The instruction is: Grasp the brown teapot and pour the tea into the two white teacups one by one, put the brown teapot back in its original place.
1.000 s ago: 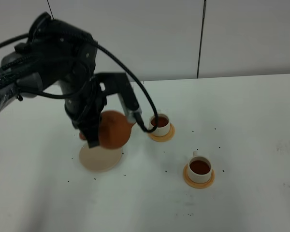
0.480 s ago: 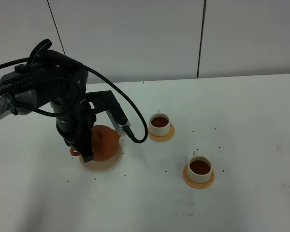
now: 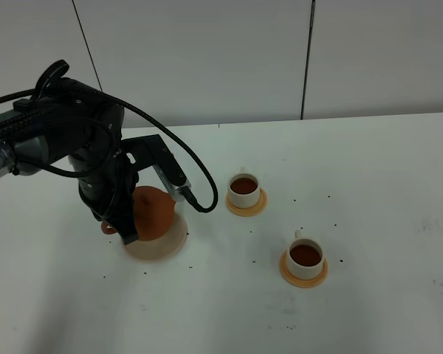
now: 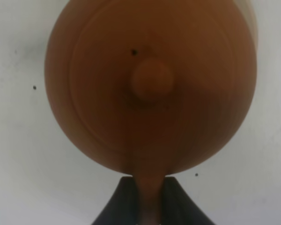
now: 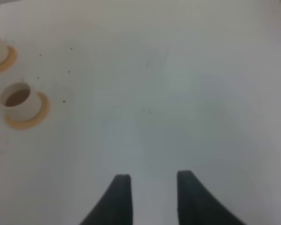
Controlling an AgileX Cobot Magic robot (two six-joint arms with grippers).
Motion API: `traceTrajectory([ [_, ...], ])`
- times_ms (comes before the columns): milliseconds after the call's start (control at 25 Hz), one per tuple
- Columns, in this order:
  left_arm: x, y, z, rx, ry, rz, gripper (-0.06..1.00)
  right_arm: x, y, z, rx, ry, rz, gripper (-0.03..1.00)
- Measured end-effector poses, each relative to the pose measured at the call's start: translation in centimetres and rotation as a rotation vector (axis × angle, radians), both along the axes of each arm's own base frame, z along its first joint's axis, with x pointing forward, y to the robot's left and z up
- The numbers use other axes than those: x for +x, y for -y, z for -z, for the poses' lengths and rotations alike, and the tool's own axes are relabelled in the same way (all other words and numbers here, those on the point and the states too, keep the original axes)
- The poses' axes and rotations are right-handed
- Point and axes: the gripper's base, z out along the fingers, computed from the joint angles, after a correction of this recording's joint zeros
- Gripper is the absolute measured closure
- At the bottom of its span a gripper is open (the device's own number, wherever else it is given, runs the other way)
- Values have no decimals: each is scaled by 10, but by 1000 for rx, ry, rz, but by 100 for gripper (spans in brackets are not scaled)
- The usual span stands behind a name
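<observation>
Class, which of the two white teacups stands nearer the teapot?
The far cup, just right of the teapot held by the left gripper. The other cup stands farther right, toward the table's front.

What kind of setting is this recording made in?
Probably a lab or test bench dressed as a tea setting: a bare white table against plain white wall panels, holding only two filled cups and a coaster with a teapot held just above it.

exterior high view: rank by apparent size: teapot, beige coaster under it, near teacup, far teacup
1. beige coaster, partly covered
2. brown teapot, partly hidden by the left gripper
3. near teacup and far teacup: look alike, no ranking
</observation>
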Motion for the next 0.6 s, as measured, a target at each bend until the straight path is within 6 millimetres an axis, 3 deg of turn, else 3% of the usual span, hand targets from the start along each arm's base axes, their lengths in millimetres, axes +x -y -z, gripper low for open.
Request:
traceTrajectory([
  [200, -4, -1, 10, -2, -11, 3, 77, 0, 0, 0, 0, 0, 0, 73],
  [600, -5, -1, 11, -3, -13, 1, 77, 0, 0, 0, 0, 0, 0, 73],
])
